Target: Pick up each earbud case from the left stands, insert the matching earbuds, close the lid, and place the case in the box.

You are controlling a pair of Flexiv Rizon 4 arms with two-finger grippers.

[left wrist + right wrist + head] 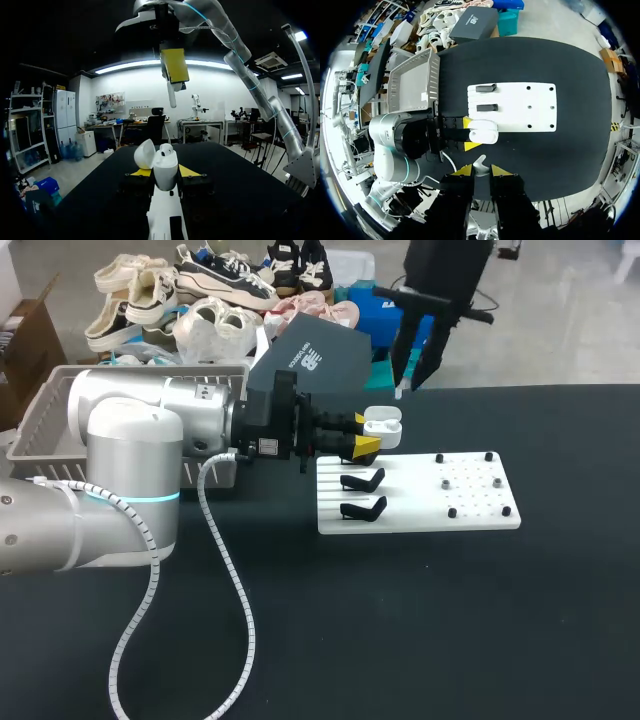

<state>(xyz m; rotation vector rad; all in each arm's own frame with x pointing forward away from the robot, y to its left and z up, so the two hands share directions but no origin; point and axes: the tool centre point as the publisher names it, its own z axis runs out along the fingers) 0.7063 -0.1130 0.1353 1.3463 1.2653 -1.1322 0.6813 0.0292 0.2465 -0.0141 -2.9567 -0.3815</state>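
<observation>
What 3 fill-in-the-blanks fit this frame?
1. The left gripper is shut on the case, whose lid is ___.
2. The right gripper, above the case, holds a white ___.
3. The number of empty black stands on the board is ___.
Missing: open; earbud; three.

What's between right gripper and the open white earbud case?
Only the white earbud pinched in the right gripper; beyond it, bare gap to the white case, left wrist view.
</observation>
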